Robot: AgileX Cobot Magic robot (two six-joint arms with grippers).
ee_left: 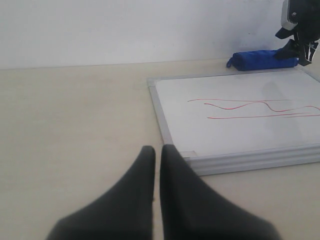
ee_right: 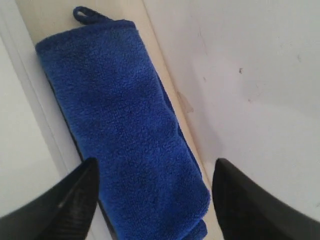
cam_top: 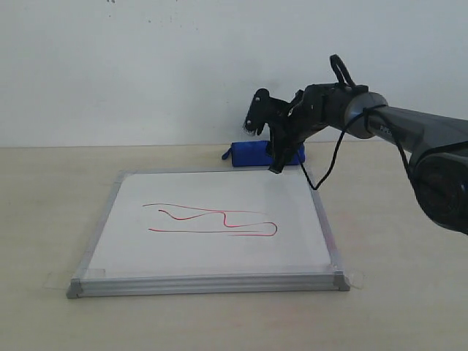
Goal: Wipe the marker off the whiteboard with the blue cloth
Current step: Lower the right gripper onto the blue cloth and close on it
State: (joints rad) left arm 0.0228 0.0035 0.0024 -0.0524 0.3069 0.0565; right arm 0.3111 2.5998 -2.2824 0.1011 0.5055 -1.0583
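Observation:
The whiteboard (cam_top: 183,252) lies flat on the table with its silver frame taped at the corners. Thin red marker (cam_top: 219,219) lines loop across its middle. The blue cloth (cam_top: 252,154) rests rolled up on the table between the board's far edge and the wall. My right gripper (cam_top: 265,150) hangs just above it, open, and in the right wrist view the blue cloth (ee_right: 125,120) lies between the spread fingers of the right gripper (ee_right: 156,162), which do not touch it. My left gripper (ee_left: 157,149) is shut and holds nothing, well above the table off to the whiteboard's (ee_left: 240,135) left.
A white wall (cam_top: 146,66) stands close behind the cloth. A black cable (cam_top: 325,175) droops from the right arm over the board's far right corner. Bare beige table (cam_top: 44,205) surrounds the board on all sides.

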